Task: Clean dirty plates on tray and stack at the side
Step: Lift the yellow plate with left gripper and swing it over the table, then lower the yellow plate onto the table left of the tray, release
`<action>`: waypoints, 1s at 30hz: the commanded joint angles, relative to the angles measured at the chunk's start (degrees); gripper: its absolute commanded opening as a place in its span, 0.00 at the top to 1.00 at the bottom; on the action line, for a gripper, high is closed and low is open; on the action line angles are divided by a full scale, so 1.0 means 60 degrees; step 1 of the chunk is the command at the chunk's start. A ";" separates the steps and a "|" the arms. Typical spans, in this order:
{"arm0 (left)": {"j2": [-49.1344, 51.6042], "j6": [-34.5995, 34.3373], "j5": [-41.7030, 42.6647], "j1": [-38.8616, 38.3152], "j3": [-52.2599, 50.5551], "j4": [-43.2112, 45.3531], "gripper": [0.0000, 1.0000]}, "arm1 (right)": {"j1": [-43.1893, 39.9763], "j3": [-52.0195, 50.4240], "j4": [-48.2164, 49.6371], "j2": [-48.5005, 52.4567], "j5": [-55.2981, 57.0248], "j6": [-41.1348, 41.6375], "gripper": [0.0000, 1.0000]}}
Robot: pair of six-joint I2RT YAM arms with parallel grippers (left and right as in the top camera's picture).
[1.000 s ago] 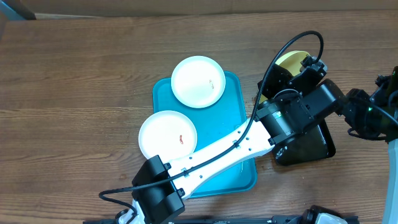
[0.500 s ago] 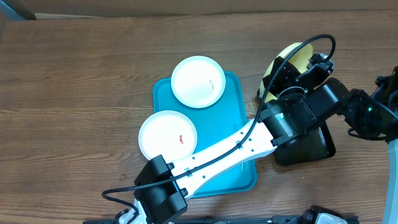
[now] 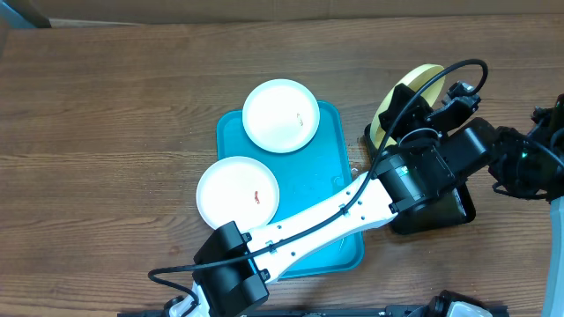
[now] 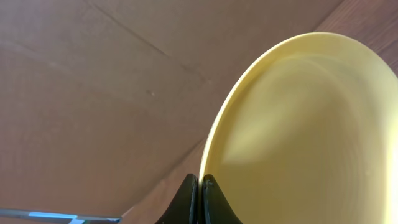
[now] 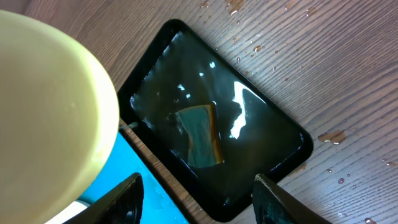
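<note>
My left gripper (image 4: 201, 190) is shut on the rim of the pale yellow-green plate (image 4: 298, 130) and holds it on edge in the air. In the overhead view this plate (image 3: 395, 104) hangs above the far end of the black tray, right of the turquoise tray (image 3: 313, 189). One white plate (image 3: 281, 115) lies on the tray's far end. A second white plate (image 3: 231, 187) with a red smear overlaps the tray's left rim. My right gripper (image 5: 199, 208) is open and empty above the black tray, and the yellow-green plate (image 5: 43, 106) is to its left.
The glossy black tray (image 5: 273, 140) holds water and a submerged sponge (image 5: 199, 134); in the overhead view it (image 3: 441, 211) lies right of the turquoise tray. Water drops dot the wood near it. My right arm (image 3: 520, 163) sits at the table's right edge.
My left gripper has lifted the yellow-green plate and turned it further on edge, shifting it a little to the right. The white plates and my right arm have not moved.
</note>
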 commanded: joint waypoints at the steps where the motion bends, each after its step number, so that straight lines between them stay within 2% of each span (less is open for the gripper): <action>1: 0.0015 -0.0692 -0.0047 0.0106 0.0178 -0.0339 0.96 | -0.0058 0.0117 0.0033 -0.0149 -0.0127 -0.0146 0.42; 6: 0.0015 -0.0787 -0.0018 0.0095 0.0178 -0.0317 0.96 | -0.0058 0.0117 0.0029 -0.0146 -0.0135 -0.0146 0.42; 10: 0.0015 -0.1446 0.0678 0.0240 0.0178 -0.0641 0.96 | -0.0058 0.0117 0.0018 -0.0146 -0.0157 -0.0146 0.42; 15: -0.0171 -0.3300 0.1078 0.0484 0.0182 -0.1625 0.96 | -0.0058 0.0117 -0.0044 -0.0146 -0.0160 -0.0146 0.42; 19: -0.1107 -0.5122 0.3519 0.1071 0.0186 -0.2907 0.96 | -0.0058 0.0117 -0.0033 -0.0146 -0.0160 -0.0149 0.42; 21: -0.1625 -0.5890 0.4564 0.1563 0.0186 -0.3461 0.96 | -0.0058 0.0117 -0.0036 -0.0146 -0.0160 -0.0149 0.42; 23: -0.2324 -0.6513 0.6189 0.2386 0.0186 -0.4109 0.96 | -0.0058 0.0117 -0.0055 -0.0146 -0.0160 -0.0149 0.42; 26: -0.3377 -0.6659 0.8502 0.4127 0.0186 -0.5187 0.96 | -0.0058 0.0117 -0.0073 -0.0146 -0.0160 -0.0149 0.42; 30: -0.4102 -0.7147 0.9304 0.6655 0.0186 -0.6845 0.96 | -0.0058 0.0117 -0.0055 -0.0146 -0.0164 -0.0160 0.42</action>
